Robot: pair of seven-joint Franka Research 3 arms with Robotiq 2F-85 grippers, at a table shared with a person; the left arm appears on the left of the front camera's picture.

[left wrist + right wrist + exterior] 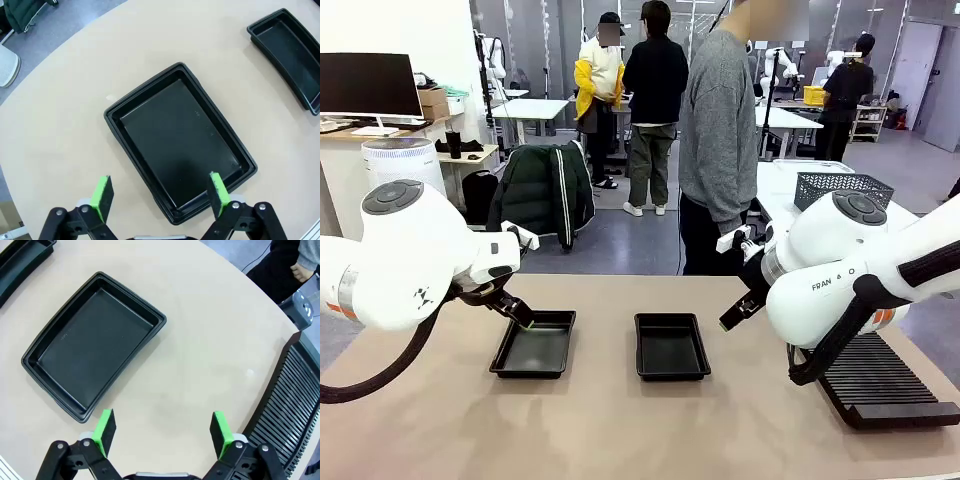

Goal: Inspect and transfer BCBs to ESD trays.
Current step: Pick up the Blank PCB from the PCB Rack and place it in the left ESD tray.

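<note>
Front view: two black trays are seen side by side, a gap between them, mid bench [620, 430], call them the left tray [533, 345] and the right tray [671, 347]. The left pincer [520, 313] is hung over the left tray's far rim, the right pincer [740, 313] is held just right of the right tray. A ribbed rack [885, 385] is laid at the right edge, and a person [718, 140] in a grey sweater is stood at the far side

Left wrist view: the left pincer [160, 195] is spread wide, pinching nothing, with the left tray [180, 135] right below it. The right tray [290, 50] is caught in the upper right corner

Right wrist view: the right pincer [162, 432] is spread wide too, over bare bench. The right tray [92, 347] is seen to the upper left and the rack [290, 405] along the right side
</note>
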